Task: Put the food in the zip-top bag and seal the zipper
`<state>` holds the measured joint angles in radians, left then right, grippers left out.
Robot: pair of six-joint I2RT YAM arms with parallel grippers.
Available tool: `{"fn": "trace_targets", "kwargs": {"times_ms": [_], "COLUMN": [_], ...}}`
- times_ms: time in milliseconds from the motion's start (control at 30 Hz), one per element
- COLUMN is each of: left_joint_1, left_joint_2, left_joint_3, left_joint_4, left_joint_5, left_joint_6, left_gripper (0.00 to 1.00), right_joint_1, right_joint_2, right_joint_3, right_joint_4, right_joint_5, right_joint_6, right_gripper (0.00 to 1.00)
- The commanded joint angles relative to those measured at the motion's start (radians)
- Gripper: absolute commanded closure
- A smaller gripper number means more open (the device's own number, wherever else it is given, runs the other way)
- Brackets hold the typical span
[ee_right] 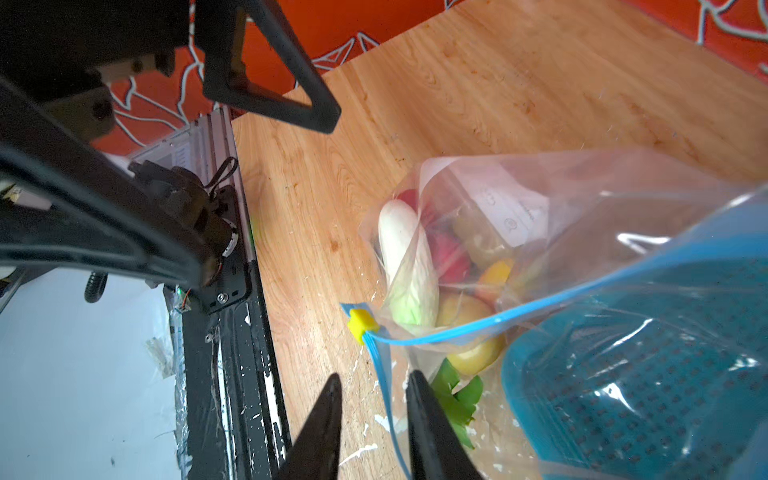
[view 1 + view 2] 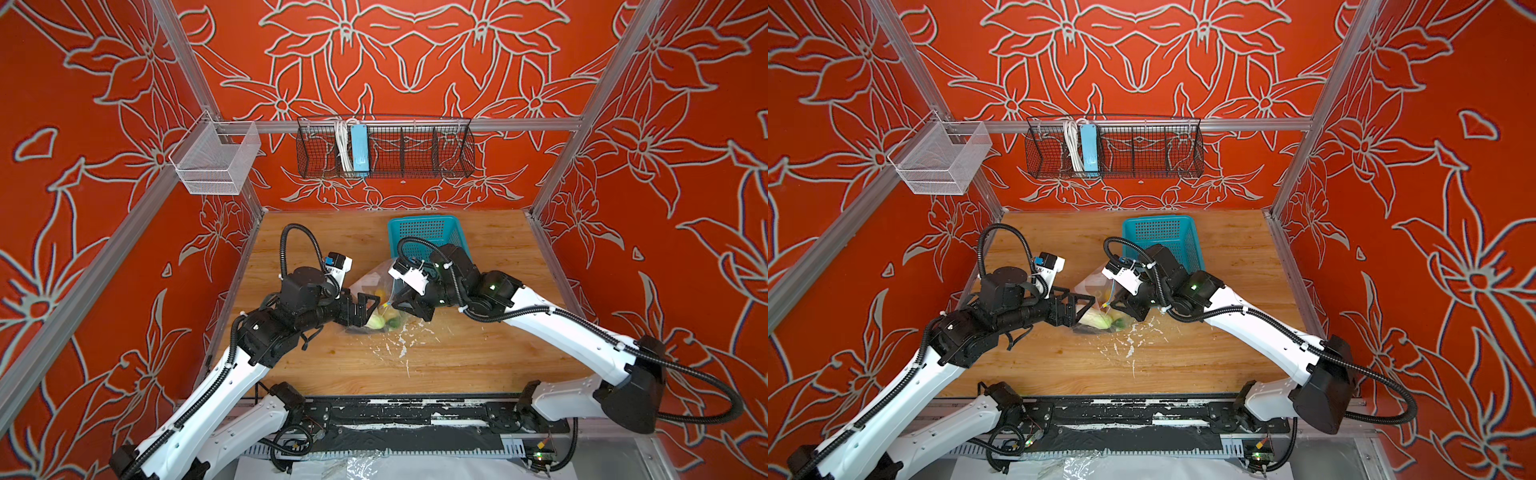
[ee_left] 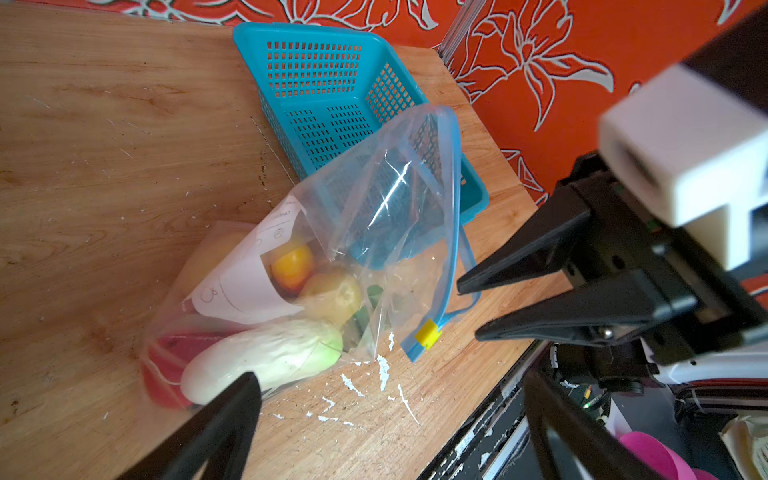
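In a top view, your zip-top bag (image 2: 366, 283) leans on the basket (image 2: 424, 233), food (image 2: 376, 322) inside. Left wrist: your left pincer (image 3: 390, 376) gapes wide, holding nothing. Right wrist: beside the basket, right pincer (image 1: 376, 399) stands slightly open astride the zipper (image 1: 498, 321).

2 top views: mounted high, looking steeply down on the wooden tabletop (image 2: 478, 353), near-identical framing of the whole cell. 2 wrist cams: low, close, facing each other from opposite sides; both share the clear plastic zip-top bag (image 3: 395, 199).
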<state>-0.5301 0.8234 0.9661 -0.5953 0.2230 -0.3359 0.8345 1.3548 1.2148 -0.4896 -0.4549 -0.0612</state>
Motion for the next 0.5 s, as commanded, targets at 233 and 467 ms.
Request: {"fn": "trace_targets", "kwargs": {"times_ms": [233, 467], "left_joint_1": [0.007, 0.007], "left_joint_2": [-0.007, 0.000], "left_joint_3": [-0.023, -0.045], "left_joint_4": [0.032, 0.052], "left_joint_5": [0.017, 0.029], "left_joint_6": [0.008, -0.004], "left_gripper": [0.03, 0.02], "right_joint_1": [-0.004, -0.005], "right_joint_2": [0.047, 0.058], "right_joint_3": [0.002, 0.003], "right_joint_4": [-0.027, -0.017], "right_joint_5": [-0.023, -0.005], "right_joint_6": [-0.054, -0.059], "right_gripper": [0.71, 0.74]}}
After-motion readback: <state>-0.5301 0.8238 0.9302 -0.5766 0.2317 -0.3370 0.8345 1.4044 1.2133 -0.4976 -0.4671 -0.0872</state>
